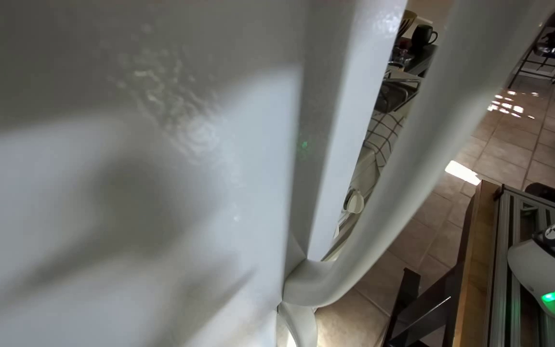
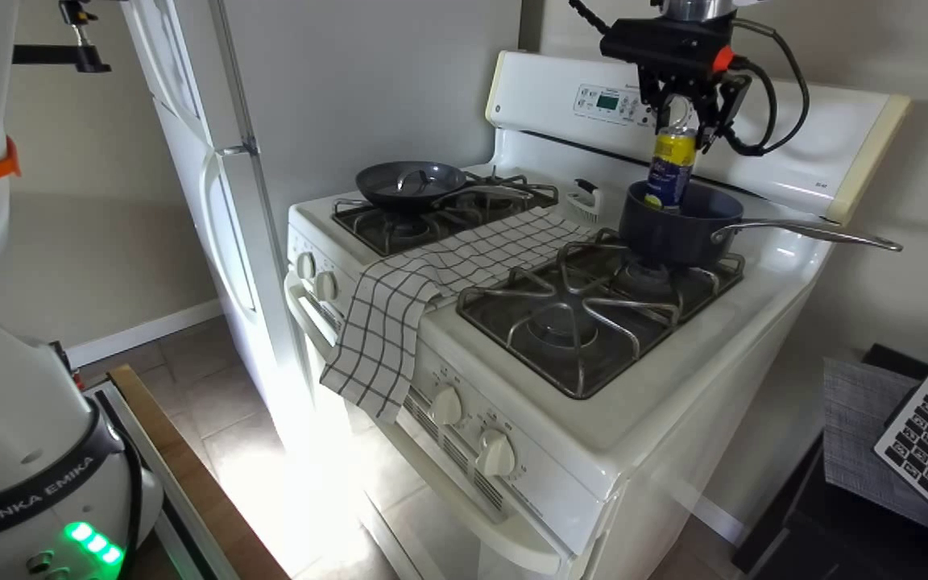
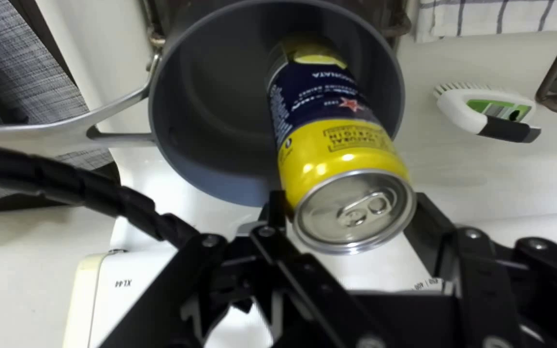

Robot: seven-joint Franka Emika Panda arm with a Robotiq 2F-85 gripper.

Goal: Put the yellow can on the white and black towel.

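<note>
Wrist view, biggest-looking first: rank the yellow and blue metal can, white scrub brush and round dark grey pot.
1. Round dark grey pot
2. Yellow and blue metal can, looking larger for being nearer
3. White scrub brush

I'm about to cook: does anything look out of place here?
The brush lying on the stovetop and the towel draped between the burners: both could scorch there once lit. I see no spill.

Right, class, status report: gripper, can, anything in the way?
Gripper closed on yellow-and-blue drink can. Can's lower end at saucepan mouth. Saucepan rim may snag sideways travel to checked towel.
</note>
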